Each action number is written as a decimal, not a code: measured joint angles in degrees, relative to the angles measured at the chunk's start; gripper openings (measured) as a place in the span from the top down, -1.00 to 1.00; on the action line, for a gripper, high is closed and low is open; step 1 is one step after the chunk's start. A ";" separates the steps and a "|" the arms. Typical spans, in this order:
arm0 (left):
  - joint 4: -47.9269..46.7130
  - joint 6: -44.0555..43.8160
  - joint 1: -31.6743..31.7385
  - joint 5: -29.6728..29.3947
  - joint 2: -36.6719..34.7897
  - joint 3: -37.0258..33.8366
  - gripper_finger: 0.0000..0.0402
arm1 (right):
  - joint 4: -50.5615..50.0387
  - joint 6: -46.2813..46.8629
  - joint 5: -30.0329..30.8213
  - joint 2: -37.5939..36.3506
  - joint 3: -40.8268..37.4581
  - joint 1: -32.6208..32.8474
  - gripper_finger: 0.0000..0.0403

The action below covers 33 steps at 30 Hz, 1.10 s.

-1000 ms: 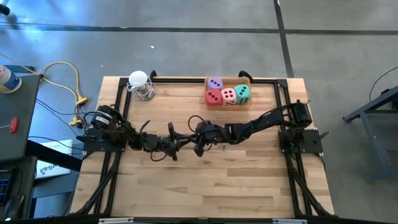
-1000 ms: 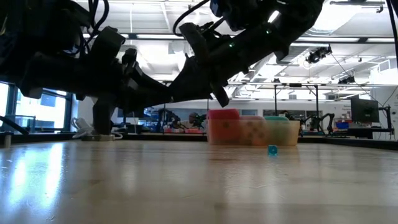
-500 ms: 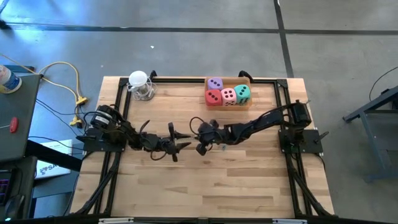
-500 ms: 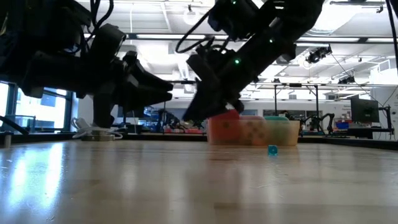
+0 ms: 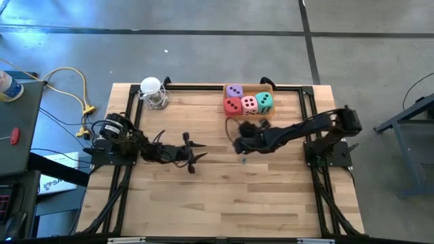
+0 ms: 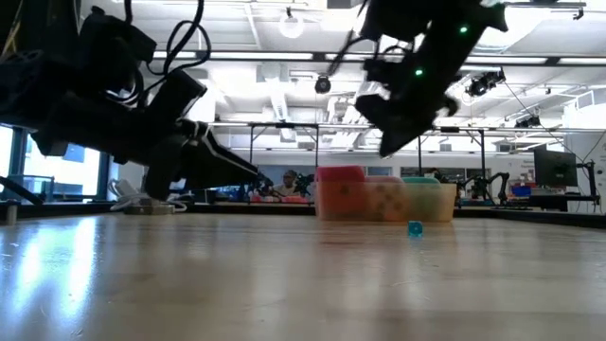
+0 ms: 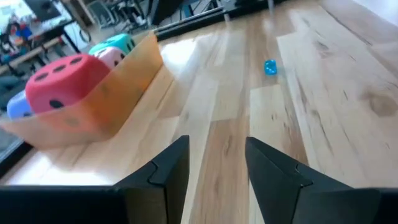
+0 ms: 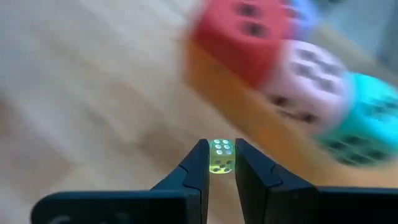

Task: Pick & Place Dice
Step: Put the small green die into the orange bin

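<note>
Right gripper (image 8: 220, 163) hangs above the tabletop (image 5: 224, 196) just in front of the translucent orange tray (image 5: 249, 114), fingers clenched on a tiny yellow-green die (image 8: 220, 156). The tray sits at the far edge of the tabletop and carries the four big dice: red die (image 5: 232, 106), pink die (image 5: 249, 104), teal die (image 5: 264, 102), purple die (image 5: 234, 91) behind the red one. A small blue die (image 7: 270, 67) lies loose on the wood near the tray. Left gripper (image 7: 216, 163) hovers low over mid-table, left of the right one, fingers parted, grasping nothing. A clear glass object (image 5: 153, 94) stands at the far left corner.
</note>
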 joint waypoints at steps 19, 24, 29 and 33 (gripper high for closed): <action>-2.14 -6.50 0.72 -0.04 0.00 -0.02 0.26 | -13.93 -2.63 -14.07 -3.89 0.00 -24.95 0.79; -2.99 -8.69 1.23 -0.15 0.02 -0.07 0.26 | -13.55 -3.45 -16.88 -3.72 0.00 -26.58 0.66; -3.00 -9.33 1.21 -0.13 0.02 -0.04 0.26 | -13.50 -3.39 -17.01 -3.70 0.00 -26.53 0.44; -3.00 -10.69 1.21 -0.11 0.02 -0.06 0.26 | -13.36 -3.21 -16.98 -3.70 0.00 -26.53 0.28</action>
